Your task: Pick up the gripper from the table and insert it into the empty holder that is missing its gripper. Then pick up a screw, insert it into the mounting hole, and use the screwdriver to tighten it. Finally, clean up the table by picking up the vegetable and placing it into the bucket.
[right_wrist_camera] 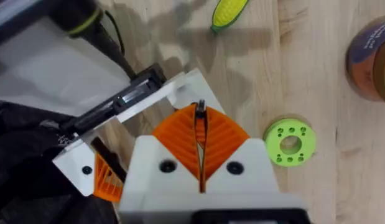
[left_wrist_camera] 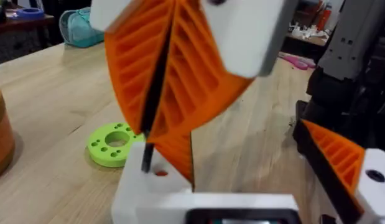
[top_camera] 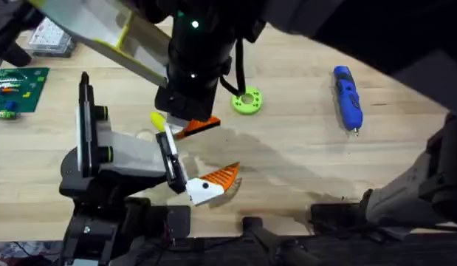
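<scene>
Gripper (top_camera: 215, 179) sits at the jaw end of the holder (top_camera: 117, 155), low over the bench, its orange wedge pointing away from the holder; the right hand (right_wrist_camera: 200, 124), closed on a thin dark pin (right_wrist_camera: 201, 106), probably the screw, hovers just beside it

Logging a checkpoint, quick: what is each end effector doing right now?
Left end effector: open.
Right end effector: closed, pinching a small dark screw at its tips.
</scene>
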`<state>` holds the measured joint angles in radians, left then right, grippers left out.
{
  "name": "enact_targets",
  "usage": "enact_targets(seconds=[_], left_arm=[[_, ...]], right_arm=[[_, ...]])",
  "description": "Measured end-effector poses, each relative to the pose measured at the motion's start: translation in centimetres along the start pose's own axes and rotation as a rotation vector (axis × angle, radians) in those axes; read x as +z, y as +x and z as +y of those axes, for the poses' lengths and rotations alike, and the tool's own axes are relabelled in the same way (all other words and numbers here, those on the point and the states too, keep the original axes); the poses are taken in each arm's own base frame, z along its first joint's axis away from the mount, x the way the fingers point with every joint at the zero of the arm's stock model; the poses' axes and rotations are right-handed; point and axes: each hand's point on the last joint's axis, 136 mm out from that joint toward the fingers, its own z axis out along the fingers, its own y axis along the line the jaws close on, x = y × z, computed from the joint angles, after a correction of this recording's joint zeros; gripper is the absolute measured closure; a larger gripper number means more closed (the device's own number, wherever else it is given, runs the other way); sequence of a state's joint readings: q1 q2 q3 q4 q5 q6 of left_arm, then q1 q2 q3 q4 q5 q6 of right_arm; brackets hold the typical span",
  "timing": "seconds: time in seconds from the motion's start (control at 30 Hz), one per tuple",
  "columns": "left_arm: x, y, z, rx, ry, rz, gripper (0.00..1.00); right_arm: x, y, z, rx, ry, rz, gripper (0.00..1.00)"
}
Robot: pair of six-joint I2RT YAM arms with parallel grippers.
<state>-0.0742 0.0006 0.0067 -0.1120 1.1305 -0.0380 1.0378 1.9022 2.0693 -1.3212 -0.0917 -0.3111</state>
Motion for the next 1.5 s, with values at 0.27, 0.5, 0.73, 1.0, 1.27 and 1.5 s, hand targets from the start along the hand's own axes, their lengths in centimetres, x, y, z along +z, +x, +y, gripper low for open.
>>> enact_targets(seconds=[0.27,0.5,0.73,1.0,1.27,1.5], left_arm=[[0.0,0.0,0.0,0.000,0.000,0.000,0.014],[0.0,0.0,0.0,0.000,0.000,0.000,0.015],[0.0,0.0,0.0,0.000,0.000,0.000,0.014],[0.0,0.0,0.0,0.000,0.000,0.000,0.015],[0.0,0.0,0.0,0.000,0.000,0.000,0.014],[0.0,0.0,0.0,0.000,0.000,0.000,0.015]], right_arm=[[0.0,0.4,0.2,0.003,-0.008,0.016,0.987],[-0.2,0.7,0.3,0.004,-0.011,0.026,0.987],[-1.1,0.1,0.2,0.000,-0.002,-0.003,0.987],[-1.3,0.2,0.3,0.000,-0.002,-0.003,0.987],[-1.3,0.3,0.4,-0.001,-0.005,0.002,0.987],[-1.3,0.5,0.5,-0.001,-0.008,0.011,0.987]])
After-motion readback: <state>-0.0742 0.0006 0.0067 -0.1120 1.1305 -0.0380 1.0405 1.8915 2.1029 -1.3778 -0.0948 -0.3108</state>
